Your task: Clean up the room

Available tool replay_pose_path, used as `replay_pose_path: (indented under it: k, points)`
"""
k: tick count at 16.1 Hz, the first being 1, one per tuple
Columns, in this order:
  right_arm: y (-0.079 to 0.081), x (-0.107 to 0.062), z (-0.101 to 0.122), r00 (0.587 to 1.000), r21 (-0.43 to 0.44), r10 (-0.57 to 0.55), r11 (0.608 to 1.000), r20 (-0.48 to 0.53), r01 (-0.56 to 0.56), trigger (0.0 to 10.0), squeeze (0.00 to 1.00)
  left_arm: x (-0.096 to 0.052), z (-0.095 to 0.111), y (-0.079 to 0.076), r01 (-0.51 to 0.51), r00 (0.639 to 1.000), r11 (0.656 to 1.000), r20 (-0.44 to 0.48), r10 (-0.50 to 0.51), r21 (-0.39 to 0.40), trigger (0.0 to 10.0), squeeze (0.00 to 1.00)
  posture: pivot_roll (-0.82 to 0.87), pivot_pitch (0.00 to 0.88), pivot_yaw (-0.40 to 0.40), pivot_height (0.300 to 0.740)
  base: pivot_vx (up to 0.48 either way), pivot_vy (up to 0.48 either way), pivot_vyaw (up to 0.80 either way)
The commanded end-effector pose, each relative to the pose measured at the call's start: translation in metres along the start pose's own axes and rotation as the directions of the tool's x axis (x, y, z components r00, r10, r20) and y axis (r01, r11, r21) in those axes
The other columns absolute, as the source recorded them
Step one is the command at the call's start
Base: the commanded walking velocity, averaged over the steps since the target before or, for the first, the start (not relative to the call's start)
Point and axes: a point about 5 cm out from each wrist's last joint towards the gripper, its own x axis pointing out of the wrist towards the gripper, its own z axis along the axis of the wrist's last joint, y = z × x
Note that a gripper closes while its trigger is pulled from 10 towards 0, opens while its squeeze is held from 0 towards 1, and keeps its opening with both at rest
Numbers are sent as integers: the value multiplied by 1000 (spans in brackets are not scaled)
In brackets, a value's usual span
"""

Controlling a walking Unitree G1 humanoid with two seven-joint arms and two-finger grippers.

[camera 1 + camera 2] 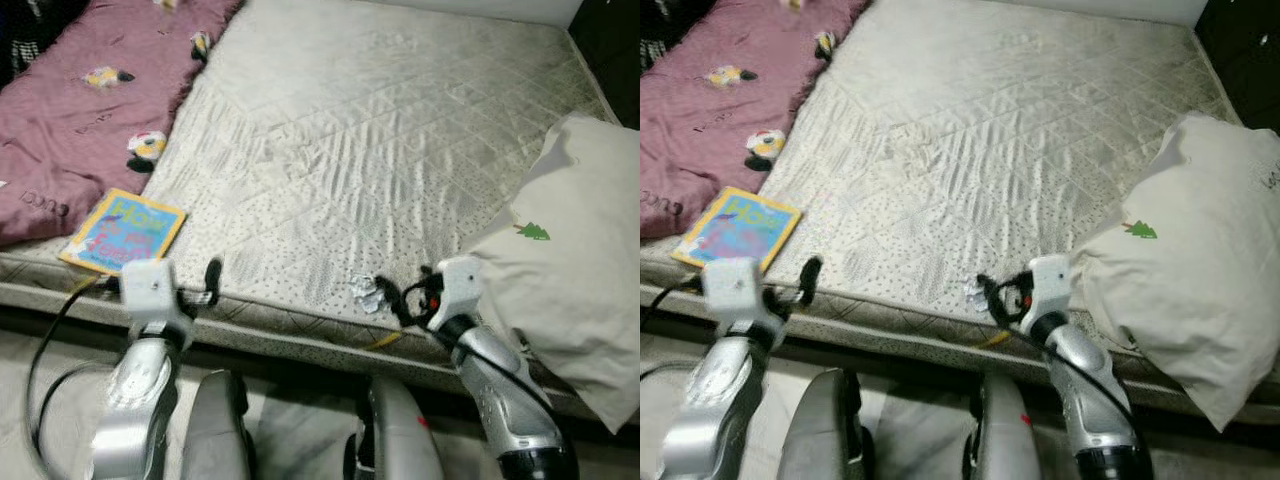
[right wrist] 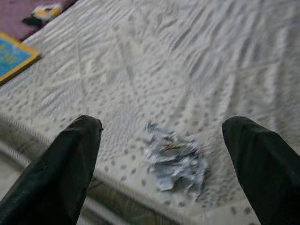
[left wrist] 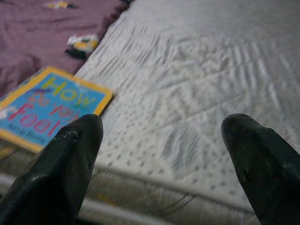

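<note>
Mattress [image 1: 400, 150] edge: crumpled wrapper [image 2: 174, 157], no clear axis.

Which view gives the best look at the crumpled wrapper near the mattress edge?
The right wrist view: the crumpled wrapper lies large between the open right gripper jaws. Both eye views show it small, partly hidden by that gripper.

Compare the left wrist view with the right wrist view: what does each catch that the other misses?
Left wrist view: the book's cover lettering close up, lying partly on the purple blanket, beyond the open left end effector.

Right wrist view: a crumpled wrapper near the mattress edge, lying between the fingers of the open right end effector.

Both: the quilted white mattress, a part of the book, and the blanket's yellow-and-black patch.
</note>
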Motion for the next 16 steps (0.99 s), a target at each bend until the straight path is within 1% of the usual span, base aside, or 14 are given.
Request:
replay_pose_path:
  k: [1,2,4,6,7,8,10,12,16]
  points:
    - [8,-2,-4,998,22,49,999,-36,-48,10000,0,-7,-1,3,-17,1000,1000,-13,17,18,10000,0,32,218,-60,582,0,0,0]
    - [10,-2,-5,997,27,67,997,-45,-65,10000,0,-9,-1,3,-22,1000,1000,-20,22,16,10000,0,37,226,-62,572,0,0,0]
    - [15,-1,-8,990,-9,114,993,-80,-115,10000,0,-19,0,-1,-9,999,1000,-36,10,19,10000,0,55,267,-75,542,0,0,0]
    - [16,4,-6,990,-4,118,993,-77,-118,10000,0,-25,-2,2,-23,998,1000,-53,24,19,10000,0,55,274,-80,542,0,0,0]
    - [17,10,-3,990,-16,123,992,-70,-124,10000,0,-27,-3,2,-28,998,999,-57,29,22,10000,0,61,272,-82,542,0,0,0]
    - [18,14,-2,990,-19,124,992,-60,-125,10000,0,-26,-1,1,-29,998,999,-54,30,23,10000,0,70,271,-81,542,0,0,0]
    - [19,27,5,995,-32,99,995,-1,-99,10000,0,-27,3,1,-29,998,999,-50,30,28,10000,0,78,268,-74,542,0,0,0]
    - [16,38,12,998,-41,47,998,51,-45,10000,0,-29,5,-1,-15,999,999,-43,17,40,10000,0,102,270,-69,542,0,0,0]
    - [13,51,18,994,-31,-1,1000,109,4,10000,0,-33,10,-3,8,999,999,-36,-7,49,10000,0,128,272,-74,542,0,0,0]
